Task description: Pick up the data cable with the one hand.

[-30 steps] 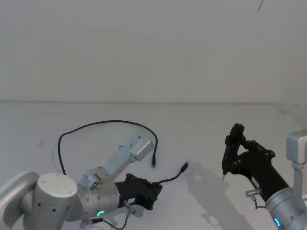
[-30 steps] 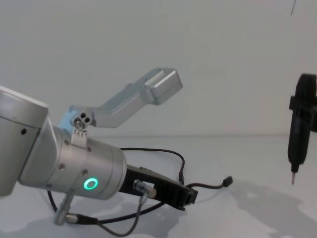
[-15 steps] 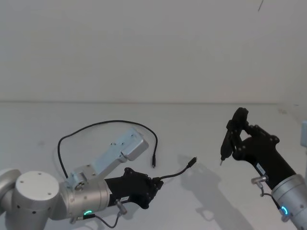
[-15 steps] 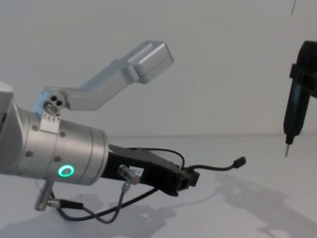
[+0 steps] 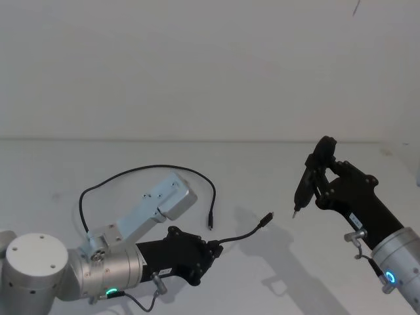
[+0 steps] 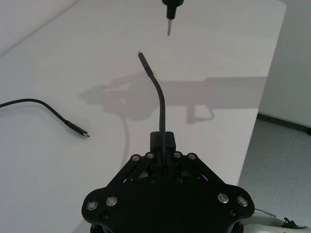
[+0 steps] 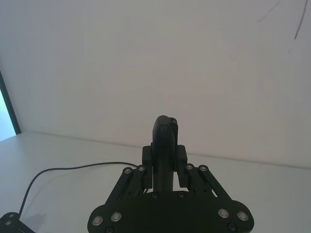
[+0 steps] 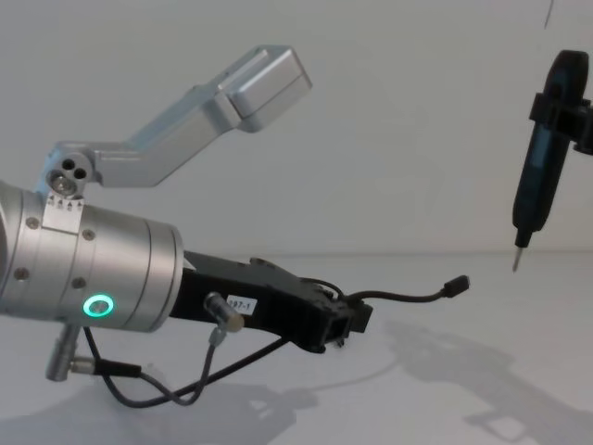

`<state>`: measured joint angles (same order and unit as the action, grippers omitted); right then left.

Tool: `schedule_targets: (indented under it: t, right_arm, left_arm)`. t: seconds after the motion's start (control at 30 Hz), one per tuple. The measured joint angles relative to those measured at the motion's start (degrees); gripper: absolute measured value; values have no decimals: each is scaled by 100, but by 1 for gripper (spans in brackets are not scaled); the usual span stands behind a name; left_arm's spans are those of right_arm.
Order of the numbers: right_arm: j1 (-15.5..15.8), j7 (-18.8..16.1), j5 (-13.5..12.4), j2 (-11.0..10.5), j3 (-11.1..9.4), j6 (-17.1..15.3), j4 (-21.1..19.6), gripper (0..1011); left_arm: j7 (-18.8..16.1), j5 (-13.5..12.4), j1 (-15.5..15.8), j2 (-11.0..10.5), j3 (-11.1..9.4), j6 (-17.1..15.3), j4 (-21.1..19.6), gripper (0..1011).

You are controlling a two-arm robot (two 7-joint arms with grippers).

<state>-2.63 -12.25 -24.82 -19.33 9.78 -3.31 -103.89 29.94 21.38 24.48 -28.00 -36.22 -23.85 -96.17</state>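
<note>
Head view gives you the count: one data cable, two plugs on it, one pen-shaped tool, and two grippers on the job. Your left gripper sits low over the near part of the counter, clenched tight on the cable a little way back from one end. That short free length arches up off the counter, and its plug hangs in the air, pointing toward the tool's thin metal tip. The tip and the plug are near each other but apart.

Left wrist view confirms it. The fingers are squeezed together with the cable rising straight out between them.

The rest of the cable lies flat on the counter in a wide loop beyond your left arm. It curves round to the second plug, which rests on the surface just past the left gripper.

Over on the right, your right gripper is raised above the counter and closed around the pen-shaped tool. Right wrist view has the tool's body clamped squarely between the fingers. Chest view shows the tool tilted, tip down, well clear of the surface.
</note>
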Motion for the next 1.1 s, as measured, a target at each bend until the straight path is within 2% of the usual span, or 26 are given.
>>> schedule_targets:
  t: [0.3, 0.67, 1.1]
  right_arm:
    - [-169, -115, -7, 14, 77, 98, 184, 279]
    - [-328, -194, 158, 78, 176, 289, 373, 279]
    - [-414, -277, 182, 152, 228, 312, 476, 279]
  left_arm:
    - [44, 15, -14, -49, 13, 55, -53, 41]
    - [68, 22, -19, -77, 20, 87, -79, 41]
    - [80, 27, -24, -88, 24, 98, -91, 41]
